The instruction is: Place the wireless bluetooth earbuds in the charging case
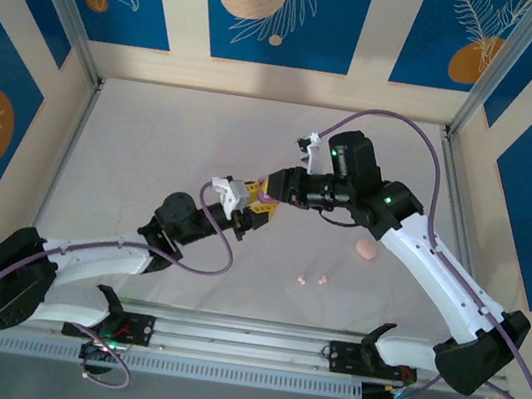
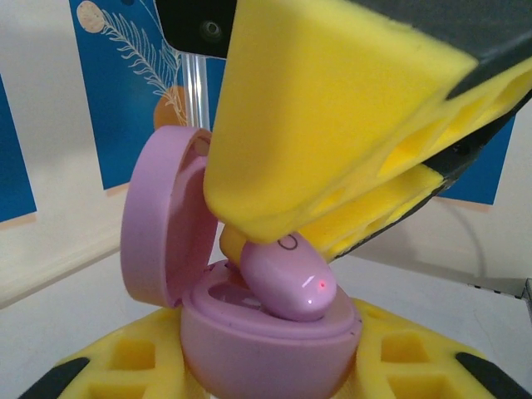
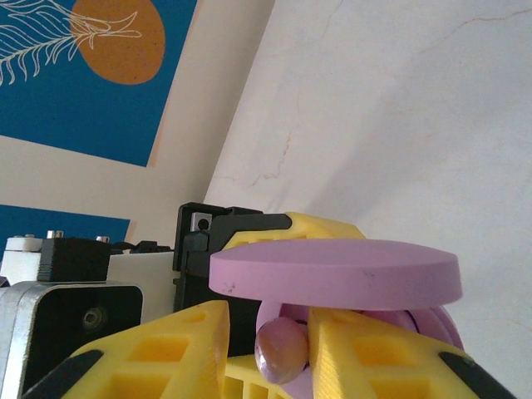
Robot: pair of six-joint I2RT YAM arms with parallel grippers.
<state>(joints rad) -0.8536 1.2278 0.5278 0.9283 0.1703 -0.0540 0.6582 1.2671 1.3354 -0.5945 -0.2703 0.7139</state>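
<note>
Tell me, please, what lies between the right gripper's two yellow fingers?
A lilac earbud, by the open lid of the lilac charging case, in the right wrist view.

Both arms reach inward from their bases and we see the wrists meet midway between them. The left arm lies low, forearm stretched forward and to the right. The left gripper (image 1: 249,213) has its jaws closed on a case (image 2: 258,357). The right arm has its elbow raised and its wrist turned back to the left. The right gripper (image 1: 270,188) angles down onto the left one, jaws slightly parted.
</note>
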